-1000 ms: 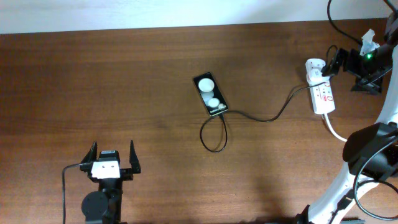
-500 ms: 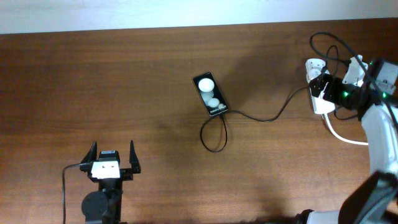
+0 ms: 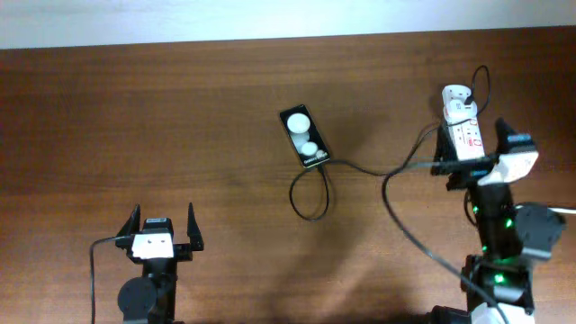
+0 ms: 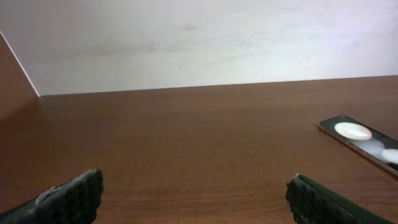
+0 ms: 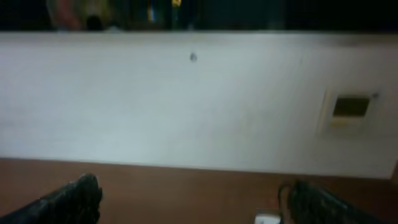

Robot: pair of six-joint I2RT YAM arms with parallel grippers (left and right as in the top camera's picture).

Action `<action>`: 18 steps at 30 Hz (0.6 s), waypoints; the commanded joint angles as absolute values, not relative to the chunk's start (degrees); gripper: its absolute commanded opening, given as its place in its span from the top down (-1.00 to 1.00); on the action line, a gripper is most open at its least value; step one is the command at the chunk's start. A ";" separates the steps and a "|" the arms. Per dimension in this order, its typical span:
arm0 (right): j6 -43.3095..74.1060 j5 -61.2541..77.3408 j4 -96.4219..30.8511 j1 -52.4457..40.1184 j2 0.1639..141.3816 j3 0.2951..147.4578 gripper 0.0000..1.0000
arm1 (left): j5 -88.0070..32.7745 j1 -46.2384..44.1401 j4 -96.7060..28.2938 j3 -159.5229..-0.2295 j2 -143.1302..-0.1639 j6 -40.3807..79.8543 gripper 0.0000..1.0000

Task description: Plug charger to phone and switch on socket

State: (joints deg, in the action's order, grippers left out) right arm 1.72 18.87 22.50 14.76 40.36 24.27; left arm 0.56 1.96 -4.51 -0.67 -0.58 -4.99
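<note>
**A:** left gripper (image 3: 164, 214) is spread wide, nearer the robot and left of the phone (image 3: 304, 137). Its wrist cam only catches the phone's edge.

**B:** yeah, overhead adds the charger (image 3: 369, 171) running from the phone's near end right to the socket (image 3: 468, 135). The right gripper (image 3: 470, 155) is spread wide over it.

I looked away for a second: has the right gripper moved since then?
Yes. The right gripper has swung from beside the socket's far end to over its near end, closer to the robot's base.
</note>
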 commanded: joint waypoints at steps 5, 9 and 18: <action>-4.89 13.17 22.02 9.06 27.09 15.92 -0.97 | -0.25 2.31 -4.84 -0.51 -0.30 -5.91 -0.98; -7.31 11.46 14.22 6.63 19.27 14.87 -0.97 | -0.25 2.31 -4.84 -0.51 -0.30 -5.91 -0.98; -7.07 9.82 14.68 4.40 4.73 0.32 -0.97 | -0.25 2.31 -4.82 -0.51 -0.30 -5.91 -0.98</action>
State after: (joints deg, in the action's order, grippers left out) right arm -7.31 11.22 16.64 5.02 6.37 0.62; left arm 0.56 1.96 -4.51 -0.67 -0.62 -4.99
